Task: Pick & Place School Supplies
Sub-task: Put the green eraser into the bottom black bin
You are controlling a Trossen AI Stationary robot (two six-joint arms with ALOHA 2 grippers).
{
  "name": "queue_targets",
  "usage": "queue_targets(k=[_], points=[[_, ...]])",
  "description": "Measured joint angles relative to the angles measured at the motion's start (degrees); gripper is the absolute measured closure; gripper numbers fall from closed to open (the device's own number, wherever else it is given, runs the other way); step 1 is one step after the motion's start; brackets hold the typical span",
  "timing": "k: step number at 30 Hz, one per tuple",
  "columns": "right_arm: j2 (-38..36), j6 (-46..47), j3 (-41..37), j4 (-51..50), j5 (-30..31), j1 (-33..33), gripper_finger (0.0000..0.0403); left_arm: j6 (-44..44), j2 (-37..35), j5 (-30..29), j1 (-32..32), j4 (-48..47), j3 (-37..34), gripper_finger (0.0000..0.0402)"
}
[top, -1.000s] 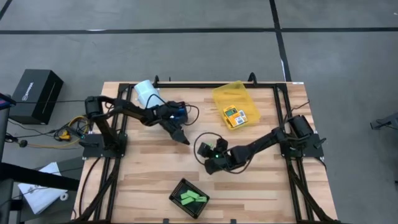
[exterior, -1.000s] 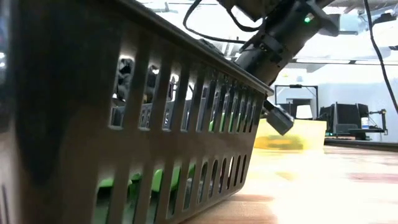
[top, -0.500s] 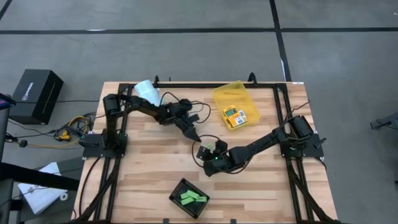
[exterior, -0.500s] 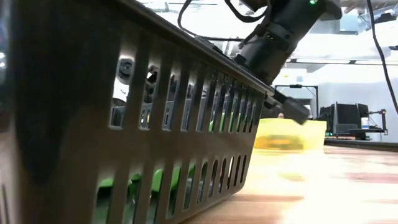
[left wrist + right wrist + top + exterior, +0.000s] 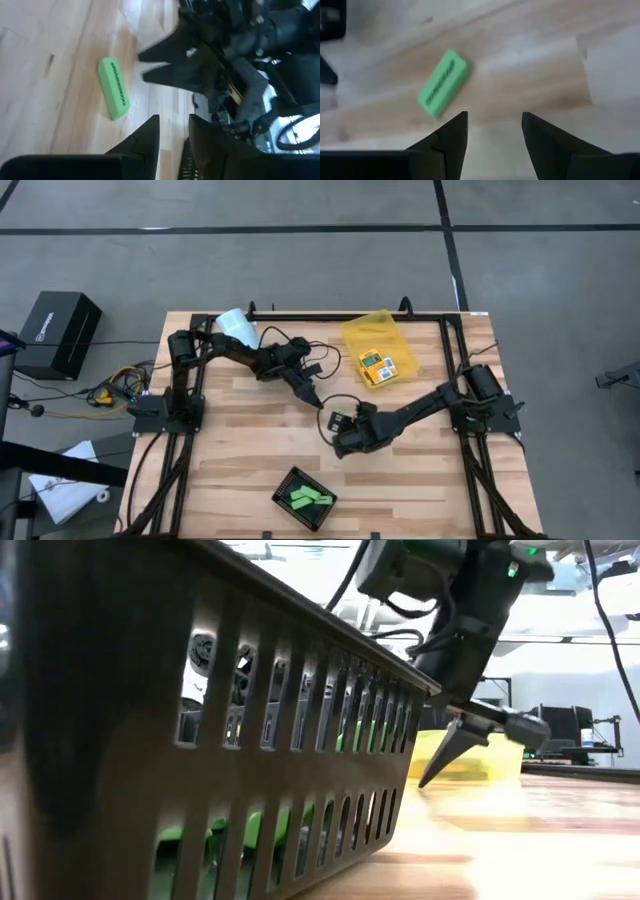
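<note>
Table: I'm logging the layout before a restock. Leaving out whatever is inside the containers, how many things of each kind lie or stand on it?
Yellow bin: 1
Black tray: 1
Pale cylinder: 1
Loose green block: 1
Total: 4

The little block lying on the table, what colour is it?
Bright green; the block shows best in the right wrist view.

An overhead camera looks straight down on the whole bench (image 5: pixel 250 440). A low camera sits at bench height, pressed close behind a black basket (image 5: pixel 200 740). Both wrist cameras look closely down at one green eraser (image 5: pixel 114 88).
</note>
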Motion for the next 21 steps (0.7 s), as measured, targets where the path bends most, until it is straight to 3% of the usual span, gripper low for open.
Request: queue_targets(k=[11, 21], points=[[4.24, 0.16, -1.62, 13.07, 6.66, -2.14, 0.0210, 0.43, -0.02, 2.10, 3.50, -0.37, 0.00, 0.0303], [5.07, 0.15, -1.59, 15.39, 9.47, -5.92, 0.0215, 2.27, -0.09, 3.33, 4.36, -3.08, 0.00, 0.0303]])
